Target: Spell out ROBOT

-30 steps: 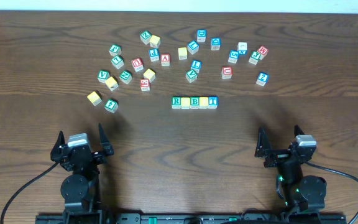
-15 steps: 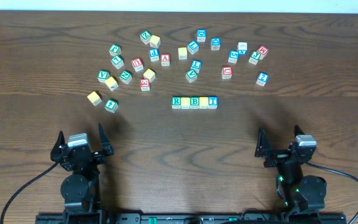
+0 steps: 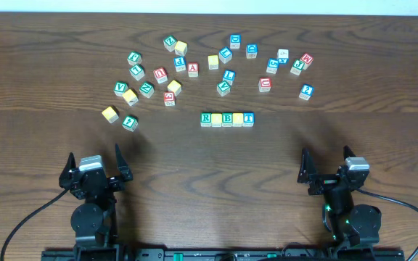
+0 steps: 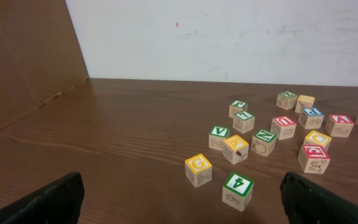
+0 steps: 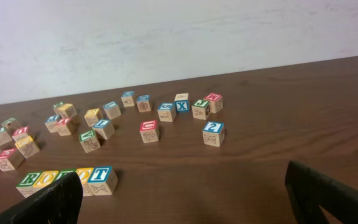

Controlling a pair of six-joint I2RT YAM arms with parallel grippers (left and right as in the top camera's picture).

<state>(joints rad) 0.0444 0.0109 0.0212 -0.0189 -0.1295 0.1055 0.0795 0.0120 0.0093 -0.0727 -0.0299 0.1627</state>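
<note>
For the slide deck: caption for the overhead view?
ROBOT block row sits mid-table; left claw and right claw open and empty.

Five small wooden cubes (image 3: 227,119) sit touching in a straight, level row just above the overhead frame's centre. From left to right they are the green R cube (image 3: 206,119), a yellow cube (image 3: 216,119), the green B cube (image 3: 227,119), a second yellow cube (image 3: 237,119) and the blue T cube (image 3: 248,119).

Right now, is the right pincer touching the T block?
Apart. The overhead view shows a wide stretch of table between the right pincer and the T block.
</note>
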